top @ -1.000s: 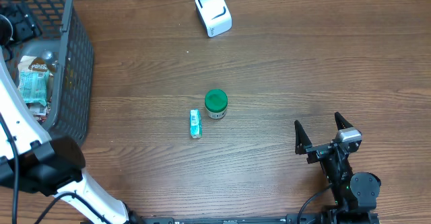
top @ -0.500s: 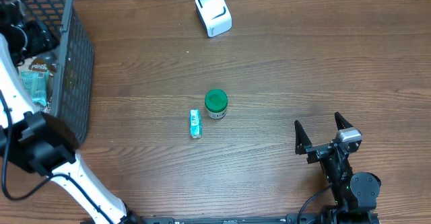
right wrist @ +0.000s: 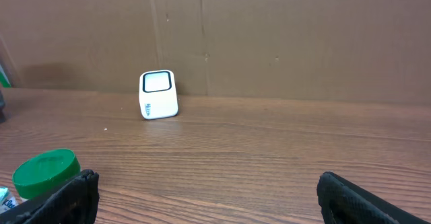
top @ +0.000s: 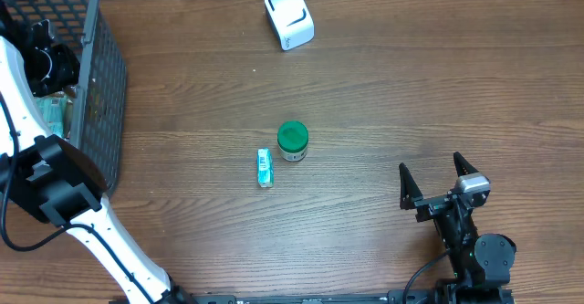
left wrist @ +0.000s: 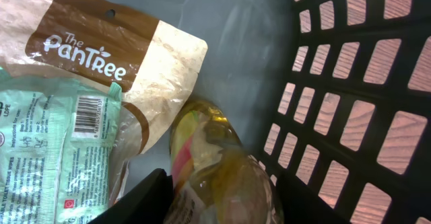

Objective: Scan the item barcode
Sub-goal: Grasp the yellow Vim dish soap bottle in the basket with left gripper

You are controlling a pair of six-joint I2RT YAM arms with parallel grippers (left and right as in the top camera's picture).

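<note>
Down inside the dark mesh basket, the left gripper hangs low among the goods. One black finger is touching a glossy clear bottle, but I cannot tell whether the jaws are clamped on it or only set beside it. That bottle looks like the item to be scanned. It lies on its side against the basket wall, amber inside, with a yellow-and-pink label and no barcode showing. Just beyond it sits a brown-and-white PanTree pouch, and to the gripper's left a pale green packet, barcode up. Well away on the table are a green-lidded jar, a small teal packet and the white scanner. The right gripper rests spread wide and empty. By my reckoning nearly everything remains: securing, lifting, carrying, presenting the code.
</note>
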